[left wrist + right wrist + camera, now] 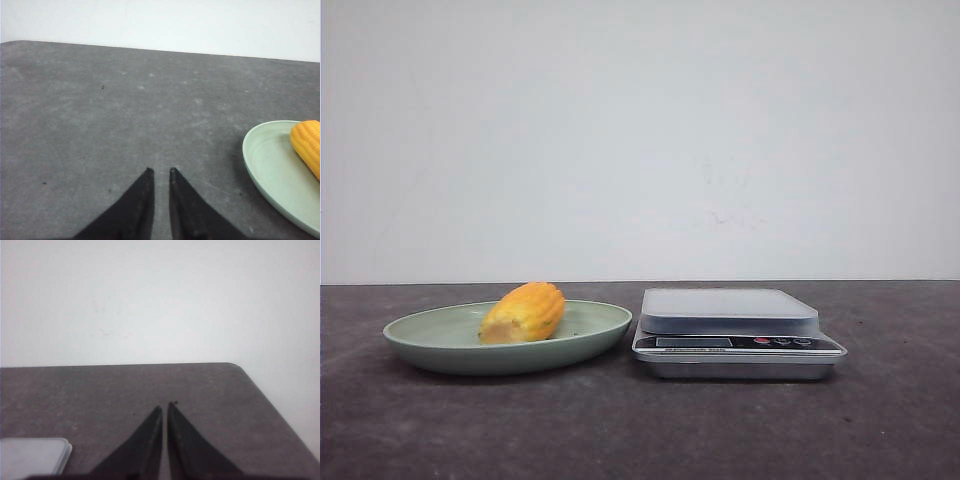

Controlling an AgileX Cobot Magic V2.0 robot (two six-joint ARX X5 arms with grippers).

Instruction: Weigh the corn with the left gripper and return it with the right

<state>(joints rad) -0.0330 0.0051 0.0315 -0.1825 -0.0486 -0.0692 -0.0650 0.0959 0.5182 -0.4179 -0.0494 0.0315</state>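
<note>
The yellow-orange corn (pixel 525 312) lies on its side in a pale green plate (pixel 420 338) at the left of the table. A silver kitchen scale (pixel 730 310) stands just right of the plate, with nothing on its platform. In the left wrist view the corn (pixel 307 146) and the plate (pixel 265 165) show off to one side. My left gripper (pixel 160 171) is shut and empty over bare table, apart from the plate. My right gripper (pixel 164 405) is shut and empty, with a corner of the scale (pixel 32 455) beside it. Neither gripper shows in the front view.
The table is dark grey with a white wall behind it. The table's far right corner (pixel 235 365) and right edge show in the right wrist view.
</note>
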